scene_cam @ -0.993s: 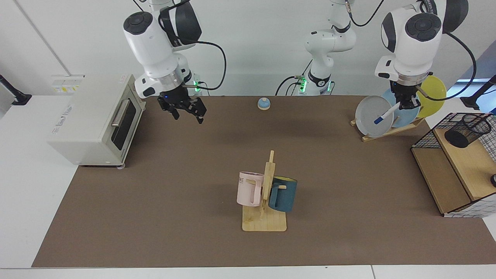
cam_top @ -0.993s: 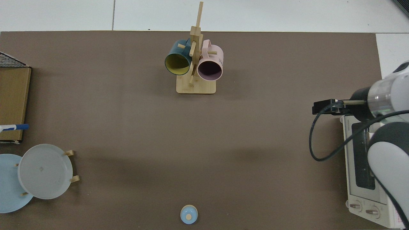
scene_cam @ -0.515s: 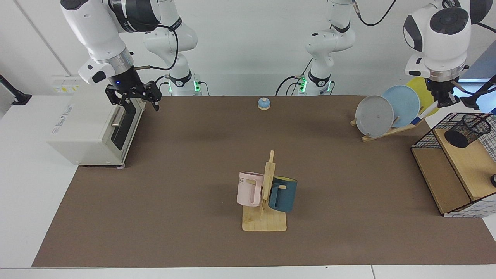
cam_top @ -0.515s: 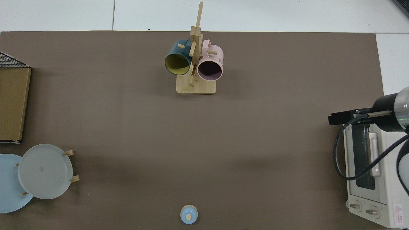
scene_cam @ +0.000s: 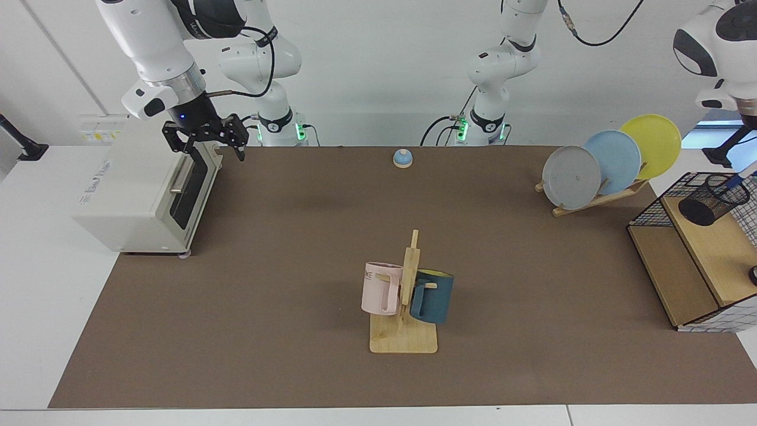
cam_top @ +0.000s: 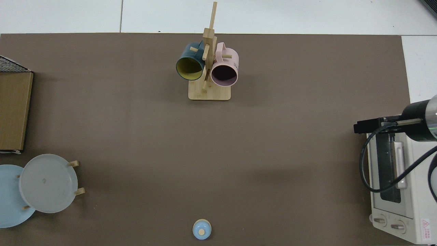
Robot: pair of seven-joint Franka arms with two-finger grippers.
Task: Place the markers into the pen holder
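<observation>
The mug stand (scene_cam: 404, 340) is nearest, holding a pink mug (scene_cam: 379, 289) and a teal mug (scene_cam: 433, 297), well apart from anything the task needs.

Further back, at the right edge of the facing view, the pen holder (scene_cam: 708, 204) sits on the wooden shelf of a wire rack (scene_cam: 680, 266). The marker (scene_cam: 740, 176) slants down with its lower end at the holder's rim, not yet dropped in. The left gripper (scene_cam: 751, 123) is above it and almost out of frame, so I cannot tell whether it grips the marker.

The marker looks light, stiff and smooth. Its slim, slippery barrel is probably best held at the middle, so it neither pivots nor slides. The mesh cup looks light too and might tip if the marker pushes its rim.

At the far left, the right gripper (scene_cam: 204, 137) waits over the toaster oven (scene_cam: 142, 183), its fingers spread and holding nothing.

The brown mat (scene_cam: 266, 307) is flat and largely bare. The plates (scene_cam: 615, 160) and a small bell (scene_cam: 403, 158) stand at its far edge, before a white wall.
</observation>
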